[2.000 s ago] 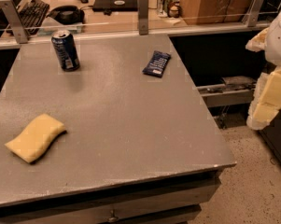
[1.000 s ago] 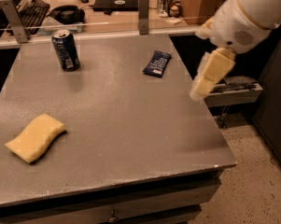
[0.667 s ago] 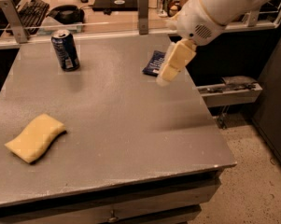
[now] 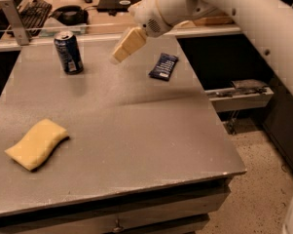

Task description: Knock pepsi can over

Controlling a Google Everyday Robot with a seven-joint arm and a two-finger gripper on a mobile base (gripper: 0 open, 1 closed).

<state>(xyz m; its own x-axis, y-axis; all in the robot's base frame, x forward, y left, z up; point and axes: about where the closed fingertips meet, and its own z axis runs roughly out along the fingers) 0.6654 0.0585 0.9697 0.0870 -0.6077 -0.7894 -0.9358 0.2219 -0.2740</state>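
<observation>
A sponge [image 4: 37,144] is lying front left on the table [image 4: 136,130]. The can [image 4: 68,52] is standing upright at the back left, so the knock is not yet done. The gripper [image 4: 120,53] is hovering near its right, apart from it. The gripper is wide open. A wrapper [image 4: 163,66] is lying further right.

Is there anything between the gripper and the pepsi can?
No. In the camera view only bare table lies between the upright pepsi can and the gripper hovering to its right.
</observation>
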